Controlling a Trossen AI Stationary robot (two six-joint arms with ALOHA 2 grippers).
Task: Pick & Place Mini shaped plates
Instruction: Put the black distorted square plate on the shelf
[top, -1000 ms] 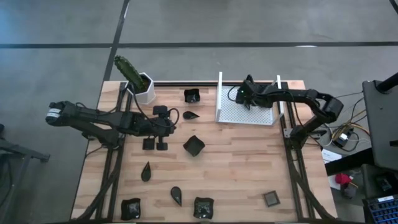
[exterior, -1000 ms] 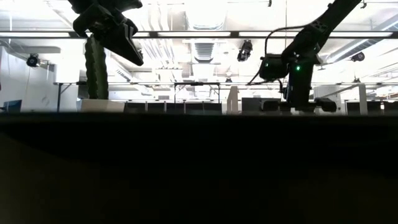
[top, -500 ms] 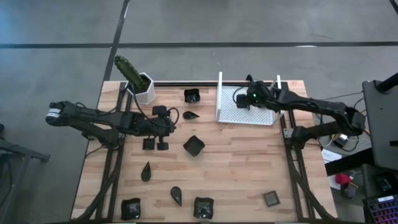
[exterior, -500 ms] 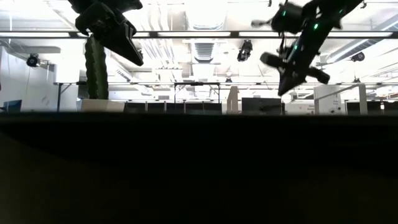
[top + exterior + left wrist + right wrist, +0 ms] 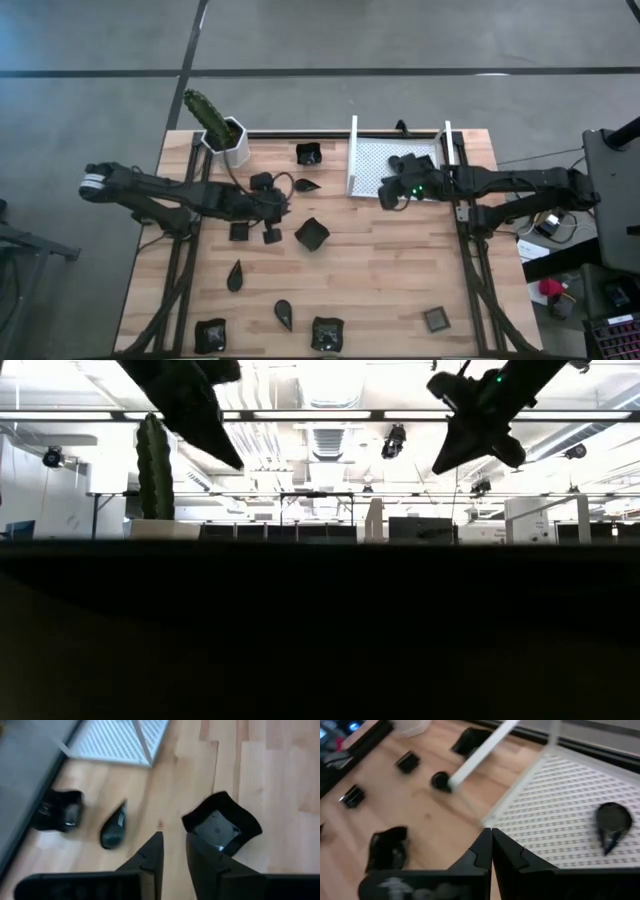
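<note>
Right now we have one teardrop plate (image 5: pixel 613 827) already lying on the white perforated tray (image 5: pixel 372 178), which sits at the far edge of the tabletop toward its right corner; we read that as the drop-off place, since its raised side walls would keep small dishes from sliding off. Our right gripper (image 5: pixel 491 851) hovers over the tray's near edge with its fingers pressed together and nothing between them, which fits an arm that has no plate of its own to carry at this point.

Our left gripper (image 5: pixel 174 851) hangs near the middle of the tabletop, fingers parted only narrowly and empty, pointing at the square plate (image 5: pixel 222 823) just ahead of it. We judge this dish to be the next pick: it is the one our gripper points at among those lying loose, and its upturned rim gives the fingers an edge to pinch.

The other mini shaped plates are scattered over the wood: a square one (image 5: pixel 309 153) and a teardrop (image 5: pixel 307 185) near the far edge beside the tray, a teardrop (image 5: pixel 235 275) toward the left edge, and four more along the near edge (image 5: pixel 327 332). The cactus pot (image 5: pixel 232 140) at the far left corner is no part of the job, so we leave it standing.
</note>
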